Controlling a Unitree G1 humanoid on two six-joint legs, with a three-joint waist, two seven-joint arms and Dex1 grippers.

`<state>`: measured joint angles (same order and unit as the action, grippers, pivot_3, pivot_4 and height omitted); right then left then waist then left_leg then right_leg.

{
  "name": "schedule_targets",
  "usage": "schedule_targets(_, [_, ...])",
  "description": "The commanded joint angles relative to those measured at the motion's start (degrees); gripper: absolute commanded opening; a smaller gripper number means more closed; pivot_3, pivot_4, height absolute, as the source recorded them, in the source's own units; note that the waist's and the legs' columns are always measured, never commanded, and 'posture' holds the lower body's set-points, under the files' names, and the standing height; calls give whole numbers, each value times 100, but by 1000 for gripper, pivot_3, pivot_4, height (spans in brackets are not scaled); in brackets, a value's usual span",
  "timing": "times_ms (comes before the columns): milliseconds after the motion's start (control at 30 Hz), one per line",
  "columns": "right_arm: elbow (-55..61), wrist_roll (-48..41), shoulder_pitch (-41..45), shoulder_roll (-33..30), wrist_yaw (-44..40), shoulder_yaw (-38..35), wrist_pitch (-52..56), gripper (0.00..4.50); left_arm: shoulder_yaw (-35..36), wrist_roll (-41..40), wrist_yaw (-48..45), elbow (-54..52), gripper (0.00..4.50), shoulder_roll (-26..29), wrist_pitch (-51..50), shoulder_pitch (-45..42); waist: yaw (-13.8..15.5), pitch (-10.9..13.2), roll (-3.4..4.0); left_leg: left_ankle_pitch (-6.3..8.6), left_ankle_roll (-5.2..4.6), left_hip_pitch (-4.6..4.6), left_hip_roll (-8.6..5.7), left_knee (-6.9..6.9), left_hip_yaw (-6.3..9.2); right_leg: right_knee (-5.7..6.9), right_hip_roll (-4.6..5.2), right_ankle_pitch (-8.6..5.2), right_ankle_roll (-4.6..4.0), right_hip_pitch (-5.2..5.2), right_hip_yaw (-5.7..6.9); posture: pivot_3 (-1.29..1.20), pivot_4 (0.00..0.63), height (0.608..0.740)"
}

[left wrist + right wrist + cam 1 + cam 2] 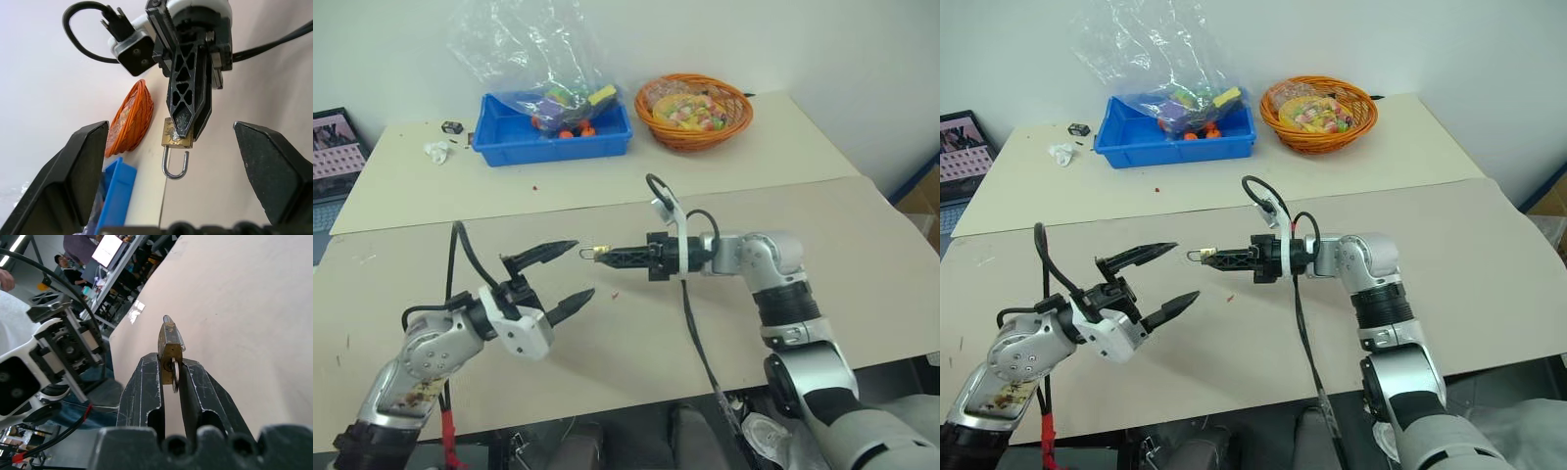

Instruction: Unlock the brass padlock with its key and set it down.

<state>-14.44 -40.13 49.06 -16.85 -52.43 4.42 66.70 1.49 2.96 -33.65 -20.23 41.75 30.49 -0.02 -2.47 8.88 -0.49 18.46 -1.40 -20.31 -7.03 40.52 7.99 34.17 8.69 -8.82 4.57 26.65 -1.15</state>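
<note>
While the left gripper hangs low over the near table with its two black fingers spread wide and nothing between them, the right gripper reaches across level toward it, fingers pinched on the padlock. That padlock is in the air above the table, held by its brass body at the fingertips, its silvery shackle sticking out toward the left gripper, close to the upper finger but apart from it. Farther back, on the second table, sit a blue bin with a clear bag and an orange basket.
</note>
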Motion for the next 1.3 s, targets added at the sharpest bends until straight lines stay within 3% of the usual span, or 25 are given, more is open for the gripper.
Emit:
schedule_targets(33, [82, 71, 59, -177, -255, -11, -278, 403, -2, -823, -325, -389, 2695, 102, -857, 140, 3, 0, 0, 0, 0, 0, 0, 0, 0, -1, 0, 0, 0, 0, 0, 0, 150, 732])
schedule_targets(133, [205, 69, 36, -316, -482, 66, -316, 403, -59, -1996, -451, -793, 1605, 134, -2720, 292, -12, 0, 0, 1, -2, 2, 1, 0, -4, 2, 0, 0, 0, 0, -3, 0, 150, 732])
schedule_targets(200, [285, 97, 14, -389, -626, 166, -374, 403, 15, -2384, -412, -994, 845, 104, -3387, 289, -13, 0, 0, 2, -3, 2, 1, 0, -6, 8, -2, 0, 0, 2, -5, 0, 150, 732])
schedule_targets(267, [463, 87, -60, -493, -839, 301, -398, 403, 13, -2858, -445, -1239, 845, 134, -4134, 292, -8, 0, 0, 1, -2, 2, 4, 0, -9, 6, -4, 0, 0, 3, -6, 0, 150, 732])
schedule_targets(367, [812, 22, -212, -613, -1083, 451, -390, 403, -55, -2978, -505, -1466, 845, 120, -4491, 311, 4, 0, -1, 2, -3, 0, 4, 0, -10, 3, -4, 0, 0, 2, -7, 0, 150, 732])
schedule_targets(1067, [1364, -10, -454, -581, -1010, 533, -253, 403, 74, -2793, -1073, -1200, 845, -151, -4325, 353, 36, 0, -1, 2, 0, 6, 7, 0, -24, -8, -6, 2, -4, 3, -20, 0, 150, 732])
schedule_targets(1167, [1360, -21, -447, -585, -1005, 517, -240, 403, 121, -2892, -1116, -1242, 72, -209, -4379, 358, 39, 0, -1, 2, -1, 6, 7, 0, -25, -9, -6, 2, -4, 4, -20, 0, 150, 732])
schedule_targets(1300, [1372, -56, -437, -600, -1011, 504, -218, 403, 82, -2866, -1046, -1318, 15, -242, -4539, 249, 42, 0, -1, 2, -1, 6, 7, 0, -25, -9, -6, 2, -4, 4, -20, 0, 150, 732])
